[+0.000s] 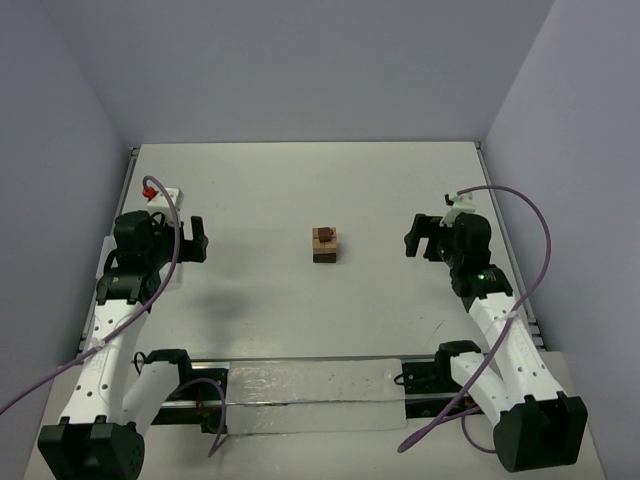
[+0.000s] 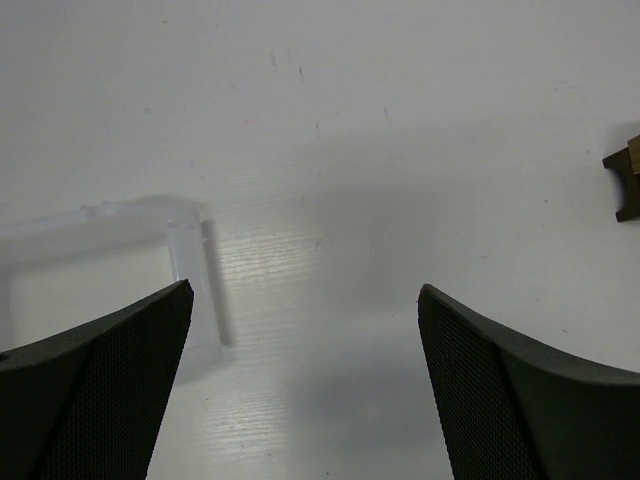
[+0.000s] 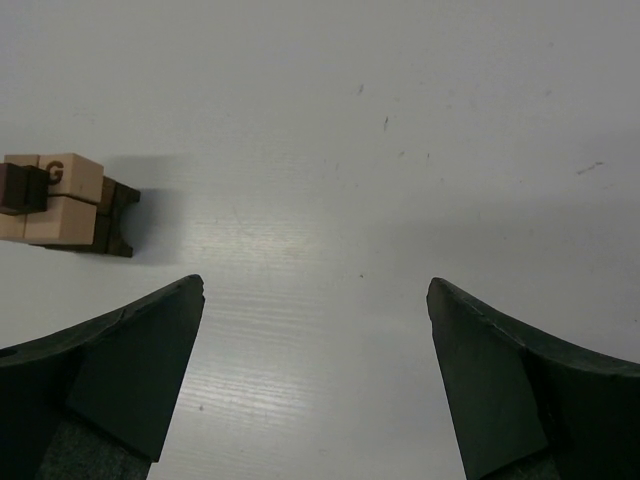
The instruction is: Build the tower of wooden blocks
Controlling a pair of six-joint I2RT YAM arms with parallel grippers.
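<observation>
A small stack of wood blocks (image 1: pixel 325 244), dark brown below, light tan in the middle and dark brown on top, stands at the middle of the white table. In the right wrist view the stack (image 3: pixel 65 205) sits at the far left, and one tan block carries a printed letter. Only a dark brown corner of the blocks (image 2: pixel 628 178) shows at the right edge of the left wrist view. My left gripper (image 1: pixel 199 239) (image 2: pixel 305 290) is open and empty, well to the left of the stack. My right gripper (image 1: pixel 414 238) (image 3: pixel 315 283) is open and empty, well to its right.
A small white camera mount with a red part (image 1: pixel 162 191) sits on the left arm's wrist. A clear plastic sheet (image 1: pixel 300 395) lies between the arm bases. A clear plastic frame (image 2: pixel 190 265) shows beside the left finger. Grey walls enclose the table.
</observation>
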